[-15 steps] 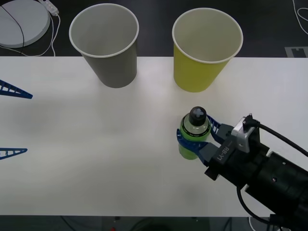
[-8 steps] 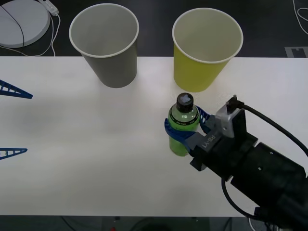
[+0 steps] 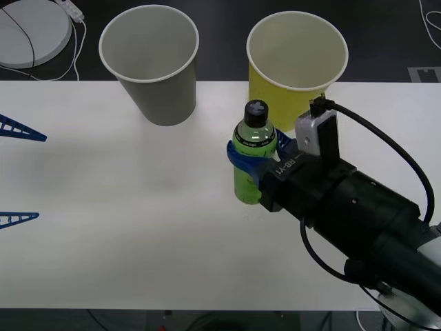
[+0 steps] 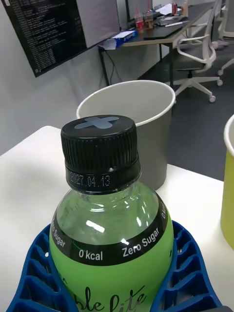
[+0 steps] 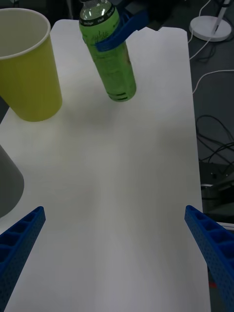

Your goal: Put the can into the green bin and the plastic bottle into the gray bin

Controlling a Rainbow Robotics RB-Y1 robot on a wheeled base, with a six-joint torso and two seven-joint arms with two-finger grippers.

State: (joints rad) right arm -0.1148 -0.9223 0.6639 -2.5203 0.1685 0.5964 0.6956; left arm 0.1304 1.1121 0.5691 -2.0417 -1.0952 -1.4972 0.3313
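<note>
My right gripper (image 3: 252,160) is shut on the plastic bottle (image 3: 253,158), a small bright-green one with a black cap, held upright by its upper body. It is in front of the green bin (image 3: 296,69), slightly to that bin's left. The gray bin (image 3: 151,62) stands farther left at the table's back. The right wrist view shows the plastic bottle (image 4: 109,234) between the blue fingers (image 4: 187,273), with the gray bin (image 4: 141,122) behind it. My left gripper (image 3: 14,172) waits open at the left edge. The can is out of view.
Both bins stand upright near the far edge of the white table (image 3: 138,241). A white round base (image 3: 31,31) with a cable lies on the floor beyond the back left corner. Open tabletop lies between the left gripper and the bottle.
My right gripper has carried the bottle forward and to the left, from the table's middle right to just in front of the green bin. The left arm has not moved.
</note>
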